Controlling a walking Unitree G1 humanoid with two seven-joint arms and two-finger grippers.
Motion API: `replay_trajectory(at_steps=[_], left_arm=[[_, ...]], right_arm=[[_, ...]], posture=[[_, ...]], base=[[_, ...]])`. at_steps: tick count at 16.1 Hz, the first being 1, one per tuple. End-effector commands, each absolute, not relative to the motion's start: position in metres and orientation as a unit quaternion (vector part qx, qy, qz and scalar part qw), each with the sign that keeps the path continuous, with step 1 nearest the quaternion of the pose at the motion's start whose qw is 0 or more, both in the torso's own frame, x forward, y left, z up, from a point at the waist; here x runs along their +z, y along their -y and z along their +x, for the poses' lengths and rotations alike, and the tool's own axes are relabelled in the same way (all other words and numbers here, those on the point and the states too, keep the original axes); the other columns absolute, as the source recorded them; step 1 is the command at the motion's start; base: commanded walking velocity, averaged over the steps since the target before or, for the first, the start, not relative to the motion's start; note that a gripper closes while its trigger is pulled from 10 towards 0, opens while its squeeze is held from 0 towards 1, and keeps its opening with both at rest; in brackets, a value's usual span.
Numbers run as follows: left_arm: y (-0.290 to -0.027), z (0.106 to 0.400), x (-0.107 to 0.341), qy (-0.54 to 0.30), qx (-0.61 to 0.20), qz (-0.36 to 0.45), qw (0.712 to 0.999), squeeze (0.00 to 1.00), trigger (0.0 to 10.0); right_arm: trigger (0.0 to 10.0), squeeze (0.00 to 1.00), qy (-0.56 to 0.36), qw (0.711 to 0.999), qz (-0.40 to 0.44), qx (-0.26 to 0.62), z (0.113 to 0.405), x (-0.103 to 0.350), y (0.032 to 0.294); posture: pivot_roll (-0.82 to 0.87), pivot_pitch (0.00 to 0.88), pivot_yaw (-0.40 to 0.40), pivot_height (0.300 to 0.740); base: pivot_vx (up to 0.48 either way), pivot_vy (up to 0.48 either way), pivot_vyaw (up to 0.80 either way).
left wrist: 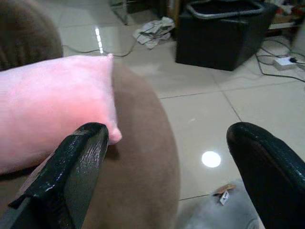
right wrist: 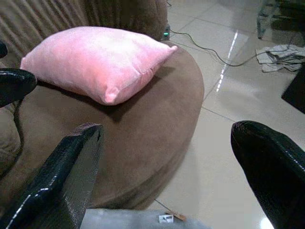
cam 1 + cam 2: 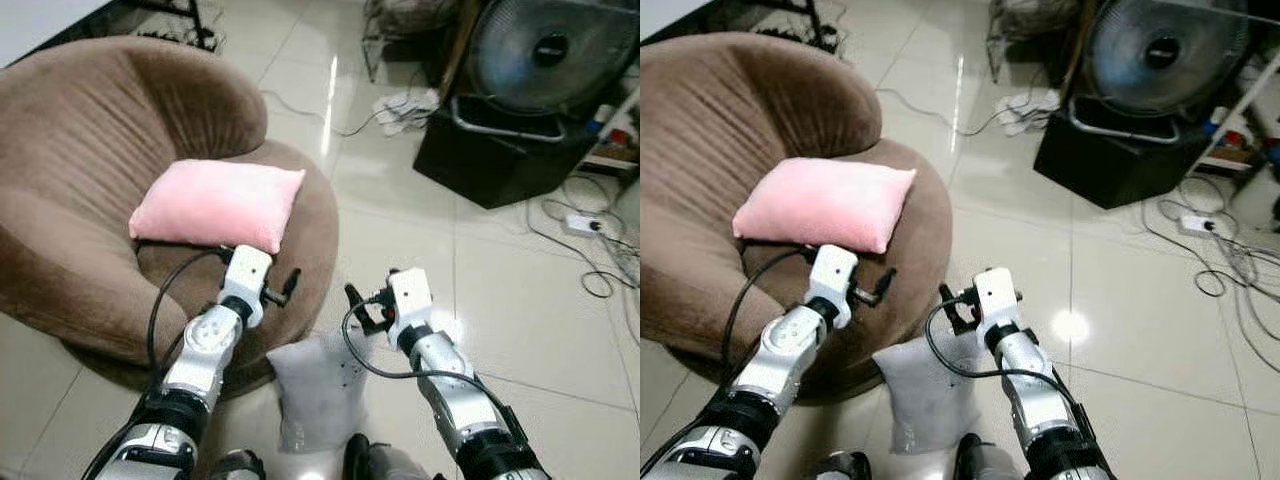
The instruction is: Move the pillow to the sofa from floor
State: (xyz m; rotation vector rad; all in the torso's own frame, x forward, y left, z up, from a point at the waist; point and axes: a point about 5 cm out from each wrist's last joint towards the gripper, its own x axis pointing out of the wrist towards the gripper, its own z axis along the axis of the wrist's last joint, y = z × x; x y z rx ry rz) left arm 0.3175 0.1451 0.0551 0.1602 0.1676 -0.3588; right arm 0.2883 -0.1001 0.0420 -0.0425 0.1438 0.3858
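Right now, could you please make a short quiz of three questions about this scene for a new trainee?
1. True or false: the pink pillow lies on the brown sofa.
2. What lies on the floor between the arms? A) grey pillow B) a book C) a shoe
3. Fill in: the left gripper and right gripper are both ____.

Key: 1 true; 2 A; 3 open.

Both silver arms reach forward and slightly inward, forearms raised. The left gripper (image 3: pixel 288 287) points toward the right, its black fingers (image 1: pixel 71 176) spread wide apart and holding nothing. The right gripper (image 3: pixel 360 308) faces it, fingers (image 2: pixel 62 176) likewise parted and empty.
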Motion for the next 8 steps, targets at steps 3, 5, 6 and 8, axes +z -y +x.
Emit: replay_trajectory(at_steps=[3, 5, 6, 8], left_arm=[[-0.164, 0.321, 0.058, -0.095, -0.088, -0.059, 0.99, 0.0, 10.0], [-0.173, 0.319, 0.054, -0.102, -0.074, -0.048, 0.991, 0.0, 10.0], [-0.172, 0.319, 0.055, -0.102, -0.075, -0.048, 0.991, 0.0, 10.0], [-0.17, 0.319, 0.056, -0.103, -0.079, -0.051, 0.99, 0.0, 10.0]], right_arm=[[10.0, 0.36, -0.064, 0.983, -0.023, 0.173, 0.293, 0.047, 0.104], [10.0, 0.37, -0.074, 0.982, -0.028, 0.17, 0.296, 0.048, 0.103], [10.0, 0.38, -0.087, 0.981, -0.031, 0.171, 0.296, 0.045, 0.102], [10.0, 0.39, -0.095, 0.98, -0.028, 0.171, 0.295, 0.042, 0.102]], posture=[[-0.01, 0.12, -0.06, 0.74], [-0.01, 0.12, -0.06, 0.736], [0.01, 0.125, -0.068, 0.726], [0.01, 0.127, -0.07, 0.701]], base=[[0.0, 0.0, 0.0], [0.0, 0.0, 0.0], [0.0, 0.0, 0.0], [0.0, 0.0, 0.0]])
